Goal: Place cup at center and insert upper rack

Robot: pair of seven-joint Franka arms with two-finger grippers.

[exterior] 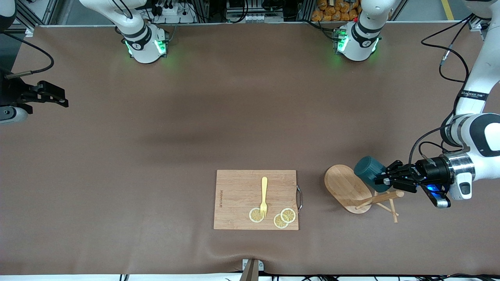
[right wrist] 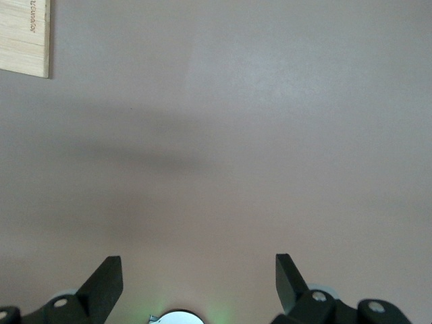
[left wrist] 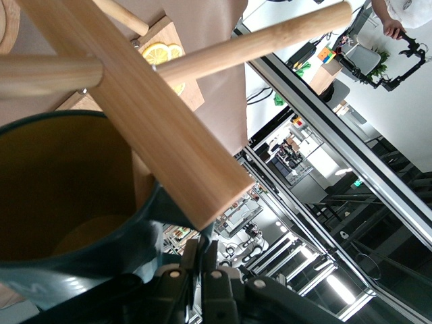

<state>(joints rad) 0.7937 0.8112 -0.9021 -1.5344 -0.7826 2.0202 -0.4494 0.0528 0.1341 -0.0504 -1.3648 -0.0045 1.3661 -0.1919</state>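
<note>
- Left gripper (exterior: pixel 384 180) is clamped on the handle of the cup (exterior: pixel 369 173), holding it tipped on its side beside the upper rack (exterior: pixel 347 188).
- Upper rack stands upright beside this gripper, with its post (left wrist: pixel 145 108) crossing close against the cup mouth.
- Right gripper (right wrist: pixel 199 283) waits with fingers apart above bare table (right wrist: pixel 270 135), far from the cutting board (right wrist: pixel 24 35).
</note>
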